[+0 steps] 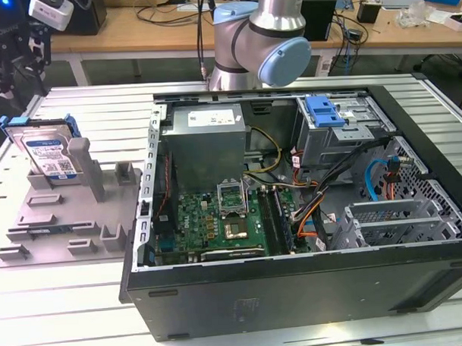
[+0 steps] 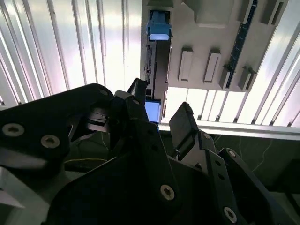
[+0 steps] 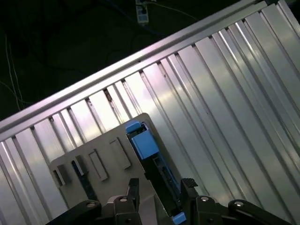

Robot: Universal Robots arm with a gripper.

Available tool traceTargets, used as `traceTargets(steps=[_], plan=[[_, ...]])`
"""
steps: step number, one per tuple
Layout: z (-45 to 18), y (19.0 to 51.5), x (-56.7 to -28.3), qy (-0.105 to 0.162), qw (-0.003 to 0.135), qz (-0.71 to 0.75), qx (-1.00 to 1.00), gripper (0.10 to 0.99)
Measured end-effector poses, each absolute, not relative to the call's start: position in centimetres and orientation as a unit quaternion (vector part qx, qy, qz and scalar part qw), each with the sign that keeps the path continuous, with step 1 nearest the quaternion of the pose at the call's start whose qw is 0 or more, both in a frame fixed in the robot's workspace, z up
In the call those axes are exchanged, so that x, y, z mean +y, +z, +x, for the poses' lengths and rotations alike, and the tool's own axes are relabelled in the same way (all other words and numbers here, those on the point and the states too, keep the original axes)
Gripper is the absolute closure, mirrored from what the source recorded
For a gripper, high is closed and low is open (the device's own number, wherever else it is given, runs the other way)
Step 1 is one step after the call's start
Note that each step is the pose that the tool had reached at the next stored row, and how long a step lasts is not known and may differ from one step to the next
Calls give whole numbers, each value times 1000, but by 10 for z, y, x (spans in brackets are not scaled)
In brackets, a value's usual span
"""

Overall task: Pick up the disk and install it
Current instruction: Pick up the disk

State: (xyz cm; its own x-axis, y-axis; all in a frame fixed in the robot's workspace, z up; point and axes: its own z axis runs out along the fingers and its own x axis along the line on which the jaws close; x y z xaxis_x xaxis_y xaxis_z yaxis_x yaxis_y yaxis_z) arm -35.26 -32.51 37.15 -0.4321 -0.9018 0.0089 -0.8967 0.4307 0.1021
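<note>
The disk (image 1: 45,153) is a silver drive with a blue-and-white label in a bright blue bracket. It stands leaning in a slot of the grey fixture (image 1: 73,224) at the exterior view's left. My gripper (image 1: 26,74) hangs above it, apart from it. Both wrist views show the disk edge-on, with the blue bracket end (image 2: 158,29) (image 3: 143,143) beyond the fingers. The black fingers (image 2: 185,122) (image 3: 134,187) stand on either side of the disk's line with a gap wider than the disk. My gripper (image 2: 161,101) (image 3: 161,187) is open and holds nothing.
An open computer case (image 1: 296,292) lies at the exterior view's right, with a grey metal box (image 1: 207,136), a green board (image 1: 217,219) and a drive cage carrying a bare blue tab (image 1: 324,110). The arm's base (image 1: 249,36) stands behind the case. The slatted table's edge (image 3: 117,70) runs near the fixture.
</note>
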Motion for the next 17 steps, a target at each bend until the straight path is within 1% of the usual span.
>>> traceTargets(steps=[17], plan=[[-353, 371, -325, -33, 39, 688, -724, 604]])
